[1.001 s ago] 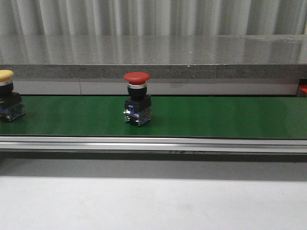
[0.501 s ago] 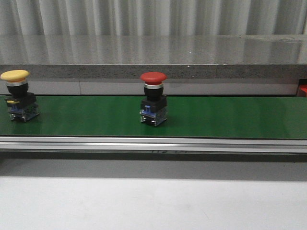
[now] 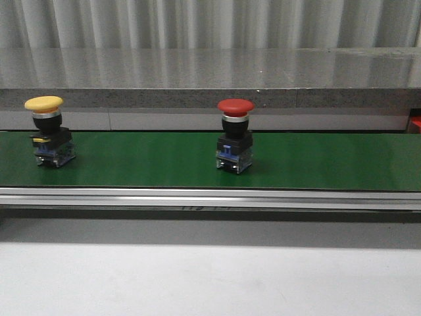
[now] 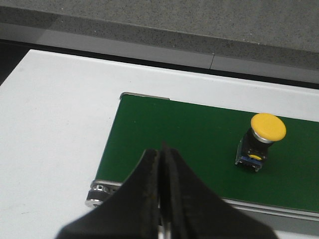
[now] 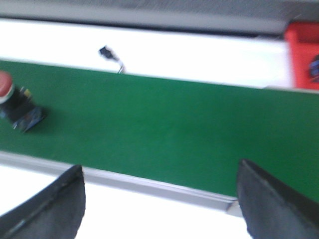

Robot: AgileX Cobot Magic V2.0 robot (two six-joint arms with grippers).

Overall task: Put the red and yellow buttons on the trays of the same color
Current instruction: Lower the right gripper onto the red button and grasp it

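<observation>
A red button point(image 3: 235, 135) with a black and blue base stands on the green belt point(image 3: 145, 161) near the middle; the right wrist view catches the red button point(image 5: 15, 102) at the frame's edge. A yellow button point(image 3: 50, 131) stands on the belt at the left, and the left wrist view has that yellow button point(image 4: 261, 141) too. My left gripper point(image 4: 162, 149) is shut with nothing in it, above the belt's end, apart from the yellow button. My right gripper point(image 5: 159, 172) is wide open over the belt's near rail. A red tray point(image 5: 302, 55) lies beyond the belt; the same red tray point(image 3: 415, 123) peeks in at the front view's right edge. No yellow tray shows.
The belt has a silver rail point(image 3: 210, 197) along its near side and a roller point(image 4: 97, 193) at its end. A grey stone ledge point(image 3: 210, 79) runs behind it. A small black cable point(image 5: 110, 55) lies on the white table point(image 3: 197, 280) past the belt.
Both buttons have ridden the belt to the right; the yellow one has come fully into the front view. No gripper shows in the earlier frames.
</observation>
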